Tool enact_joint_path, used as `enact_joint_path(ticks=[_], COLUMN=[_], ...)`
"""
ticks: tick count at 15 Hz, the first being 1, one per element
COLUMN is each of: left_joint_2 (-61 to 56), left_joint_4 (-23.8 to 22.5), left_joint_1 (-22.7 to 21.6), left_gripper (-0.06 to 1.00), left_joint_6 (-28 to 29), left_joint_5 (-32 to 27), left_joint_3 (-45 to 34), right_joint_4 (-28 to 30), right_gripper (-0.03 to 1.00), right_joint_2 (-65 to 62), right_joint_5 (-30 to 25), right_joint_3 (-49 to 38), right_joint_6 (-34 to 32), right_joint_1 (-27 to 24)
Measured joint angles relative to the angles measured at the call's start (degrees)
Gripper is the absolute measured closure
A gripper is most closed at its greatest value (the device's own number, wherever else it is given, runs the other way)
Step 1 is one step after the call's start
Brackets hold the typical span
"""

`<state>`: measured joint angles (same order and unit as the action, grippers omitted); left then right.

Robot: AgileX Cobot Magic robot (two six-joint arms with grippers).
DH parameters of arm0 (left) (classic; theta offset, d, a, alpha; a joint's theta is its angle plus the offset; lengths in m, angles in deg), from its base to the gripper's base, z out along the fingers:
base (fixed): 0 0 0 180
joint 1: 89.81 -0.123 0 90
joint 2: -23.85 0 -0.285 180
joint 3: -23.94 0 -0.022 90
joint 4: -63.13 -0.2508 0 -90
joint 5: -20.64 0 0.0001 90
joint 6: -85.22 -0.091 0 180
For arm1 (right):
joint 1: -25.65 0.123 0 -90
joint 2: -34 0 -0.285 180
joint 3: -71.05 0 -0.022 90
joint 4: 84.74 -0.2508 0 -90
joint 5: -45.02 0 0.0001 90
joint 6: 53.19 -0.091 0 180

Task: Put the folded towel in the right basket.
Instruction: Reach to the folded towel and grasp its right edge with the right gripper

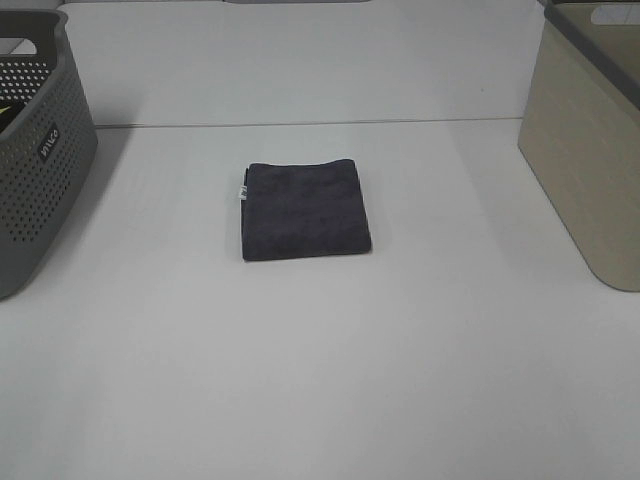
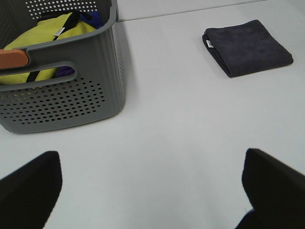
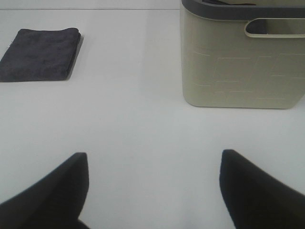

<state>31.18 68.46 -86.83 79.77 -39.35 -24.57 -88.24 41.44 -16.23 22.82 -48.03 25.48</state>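
Observation:
A dark grey folded towel [image 1: 305, 210] lies flat in the middle of the white table. It also shows in the left wrist view [image 2: 248, 46] and in the right wrist view [image 3: 40, 54]. The right basket [image 1: 590, 150] is beige with a grey rim and stands at the table's right edge; the right wrist view shows its side and handle slot [image 3: 240, 57]. Neither arm shows in the exterior view. My left gripper [image 2: 152, 191] is open and empty, well short of the towel. My right gripper [image 3: 155, 191] is open and empty, between towel and basket but nearer the camera.
A grey perforated basket [image 1: 35, 160] stands at the table's left edge. The left wrist view shows yellow, orange and blue cloths inside this basket [image 2: 62, 76]. A seam runs across the table [image 1: 300, 123] behind the towel.

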Motion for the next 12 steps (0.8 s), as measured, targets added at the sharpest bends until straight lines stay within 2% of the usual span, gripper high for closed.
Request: enact_joint_path(ticks=[12], left_joint_2=[0.0], left_joint_4=[0.0], left_joint_1=[0.0], left_gripper=[-0.03], left_joint_6=[0.0], left_joint_5=[0.0], left_joint_3=[0.0], right_joint_4=[0.1], right_gripper=[0.24], right_joint_2=[0.0], right_joint_5=[0.0], right_joint_3=[0.0], right_joint_6=[0.0], right_joint_1=[0.0])
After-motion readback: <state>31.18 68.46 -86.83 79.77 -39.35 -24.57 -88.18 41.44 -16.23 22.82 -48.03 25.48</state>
